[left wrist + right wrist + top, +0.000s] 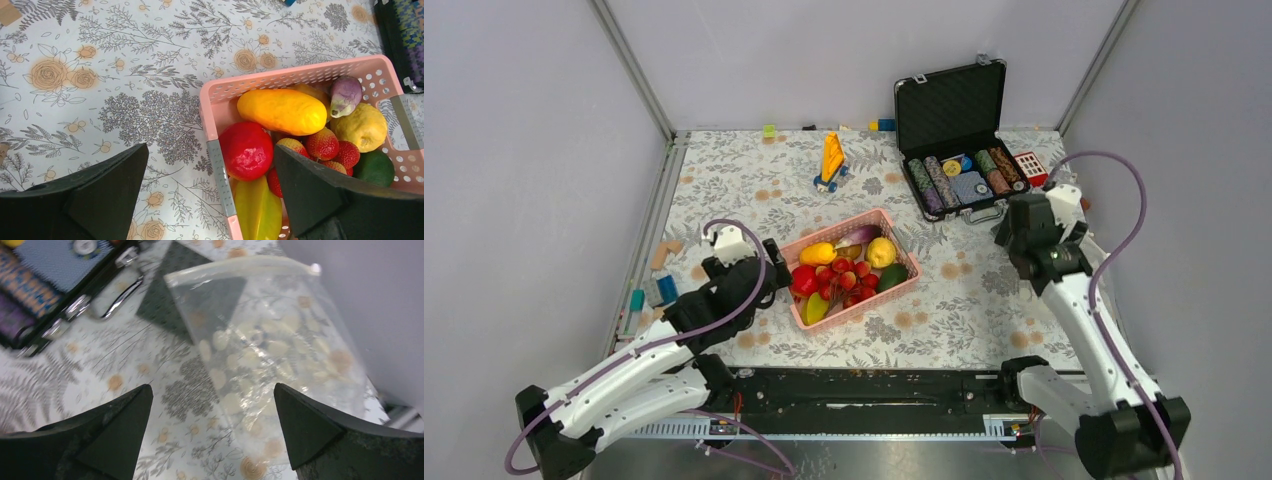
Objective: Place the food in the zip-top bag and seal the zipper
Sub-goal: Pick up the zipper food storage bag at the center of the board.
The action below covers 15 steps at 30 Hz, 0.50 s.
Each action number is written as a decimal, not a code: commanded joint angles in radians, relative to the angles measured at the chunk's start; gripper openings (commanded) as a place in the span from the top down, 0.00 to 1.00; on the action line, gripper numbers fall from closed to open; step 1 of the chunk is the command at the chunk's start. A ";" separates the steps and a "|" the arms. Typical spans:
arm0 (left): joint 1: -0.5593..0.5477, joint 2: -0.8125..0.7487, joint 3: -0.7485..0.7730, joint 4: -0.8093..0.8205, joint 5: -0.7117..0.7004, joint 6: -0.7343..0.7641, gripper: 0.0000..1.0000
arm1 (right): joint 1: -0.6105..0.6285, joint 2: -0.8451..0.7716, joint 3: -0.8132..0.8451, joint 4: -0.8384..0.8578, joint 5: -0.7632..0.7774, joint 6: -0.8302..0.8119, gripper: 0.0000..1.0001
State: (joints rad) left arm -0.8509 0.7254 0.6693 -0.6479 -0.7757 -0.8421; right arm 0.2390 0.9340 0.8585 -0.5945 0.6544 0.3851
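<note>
The food point(849, 268) fills a pink basket point(844, 225) mid-table: a yellow mango point(282, 111), a red fruit point(246, 150), a yellow-green star fruit point(257, 210), red berries point(325, 144), a purple vegetable point(345, 94), a lemon point(362, 127) and a green fruit point(377, 167). My left gripper point(210, 192) is open over the basket's left wall point(220, 170), one finger outside, one over the berries. The zip-top bag point(270, 350) lies flat and empty by the right wall, its zipper point(240, 266) at the far end. My right gripper point(212, 425) hangs open above the bag's near left edge, holding nothing.
An open black case of poker chips point(951, 140) stands at the back right, its handle point(115, 297) close to the bag. An orange toy point(831, 160) sits behind the basket. Small blocks point(662, 255) lie along the left rail. Grey walls enclose the table.
</note>
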 commanded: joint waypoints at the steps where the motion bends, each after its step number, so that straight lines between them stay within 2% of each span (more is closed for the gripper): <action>1: 0.003 0.014 0.005 0.058 0.037 0.060 0.01 | -0.157 0.137 0.129 -0.041 0.012 -0.006 0.00; 5: 0.004 0.015 -0.006 0.061 0.053 0.066 0.01 | -0.257 0.280 0.213 -0.032 -0.108 -0.087 0.00; 9: 0.004 0.012 -0.011 0.073 0.071 0.076 0.01 | -0.261 0.387 0.247 0.016 -0.242 -0.215 0.00; 11: 0.003 0.011 -0.010 0.074 0.078 0.081 0.01 | -0.260 0.448 0.254 0.057 -0.197 -0.273 0.00; 15: 0.003 0.008 -0.014 0.082 0.082 0.084 0.01 | -0.259 0.612 0.342 0.014 -0.081 -0.318 0.00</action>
State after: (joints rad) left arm -0.8505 0.7414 0.6601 -0.6243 -0.7109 -0.7776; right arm -0.0204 1.4452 1.1053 -0.5800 0.4953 0.1581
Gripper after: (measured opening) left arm 0.985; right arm 0.994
